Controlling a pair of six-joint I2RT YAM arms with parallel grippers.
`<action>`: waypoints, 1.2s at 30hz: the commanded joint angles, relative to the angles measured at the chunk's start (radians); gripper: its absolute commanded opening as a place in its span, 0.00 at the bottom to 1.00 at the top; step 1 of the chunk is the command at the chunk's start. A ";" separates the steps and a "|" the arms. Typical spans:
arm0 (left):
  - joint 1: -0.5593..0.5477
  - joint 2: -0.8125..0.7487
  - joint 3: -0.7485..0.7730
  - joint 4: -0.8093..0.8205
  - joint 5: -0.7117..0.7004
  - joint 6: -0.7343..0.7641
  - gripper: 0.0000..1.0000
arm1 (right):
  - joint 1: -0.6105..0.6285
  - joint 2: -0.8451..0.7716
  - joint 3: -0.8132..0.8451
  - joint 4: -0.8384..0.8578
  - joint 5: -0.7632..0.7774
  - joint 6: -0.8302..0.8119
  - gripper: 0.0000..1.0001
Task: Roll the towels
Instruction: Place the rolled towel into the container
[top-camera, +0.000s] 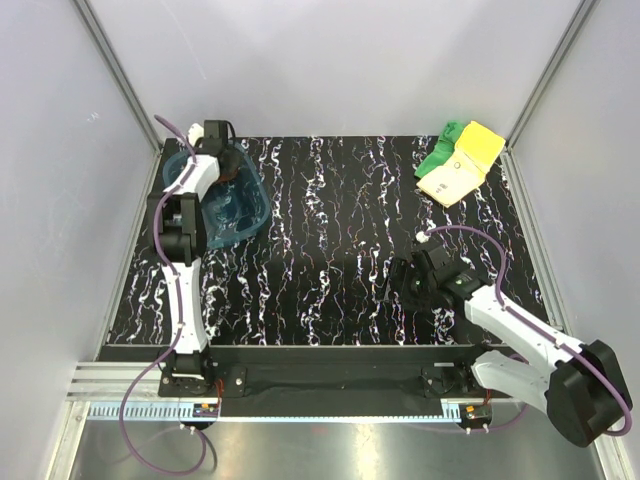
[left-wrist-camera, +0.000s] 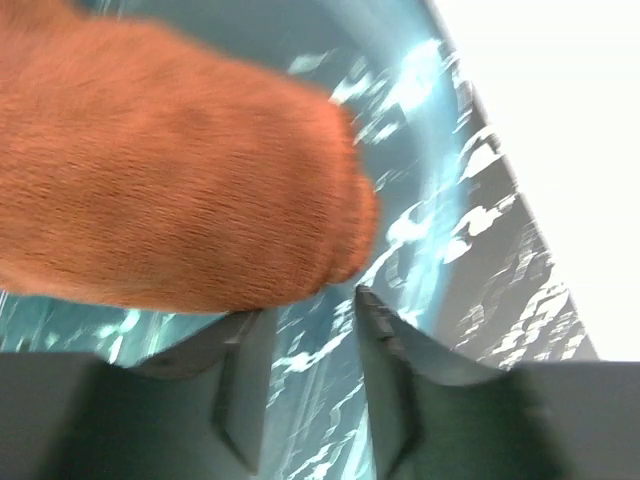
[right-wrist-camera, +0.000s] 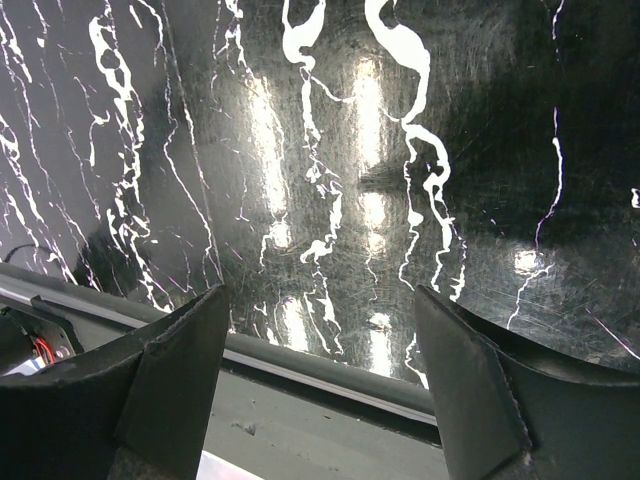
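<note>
Over teal tray, rust-brown towel just beyond left pincer, jaws parted

Inside a robotics lab's test cell, plain white panel walls set in bare aluminium frame posts box in a black tabletop veined with white like marble. The left white jointed robot arm and the right white jointed robot arm stand bolted at its near edge, trailing purple cables over a ribbed metal rail.
</note>
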 joint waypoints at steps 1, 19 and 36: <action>0.025 0.009 0.102 -0.012 0.019 0.024 0.46 | -0.002 -0.028 0.005 0.018 0.004 0.000 0.82; 0.062 -0.263 -0.072 0.066 0.254 0.087 0.85 | 0.000 -0.145 0.086 -0.104 0.002 0.033 0.81; -0.185 -0.051 0.007 -0.030 0.420 0.131 0.81 | 0.000 -0.167 0.175 -0.205 0.074 0.014 0.81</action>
